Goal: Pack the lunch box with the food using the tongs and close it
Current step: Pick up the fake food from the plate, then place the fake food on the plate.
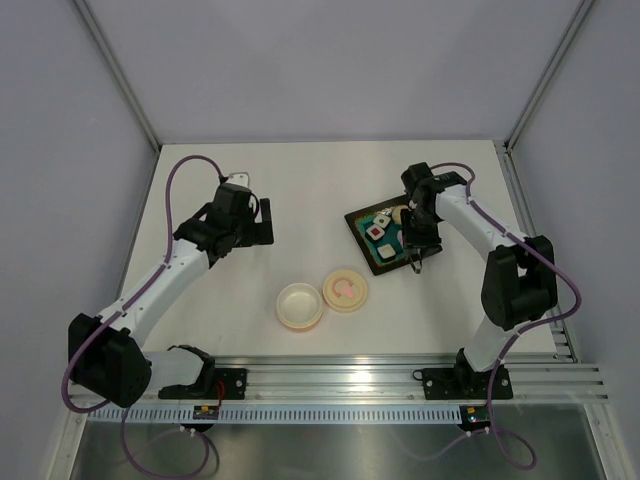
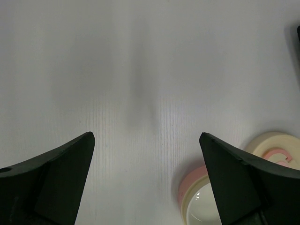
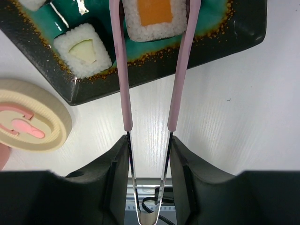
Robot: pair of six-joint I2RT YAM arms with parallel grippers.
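The right hand [image 3: 149,154] was clamped on the slender pink V-shaped tongs [image 3: 123,84], whose arms flanked an orange-centred white rice block [image 3: 152,18] on the dark square teal-glazed tray [image 3: 243,33]. Picking up food seemed the current step. The next move called for a firmer squeeze, then a carry to the round cream lunch box [image 1: 299,305], which stood uncovered on the white surface [image 1: 220,290] beside its lid [image 1: 345,290]. The left hand [image 2: 147,159] hung wide open, holding nothing.
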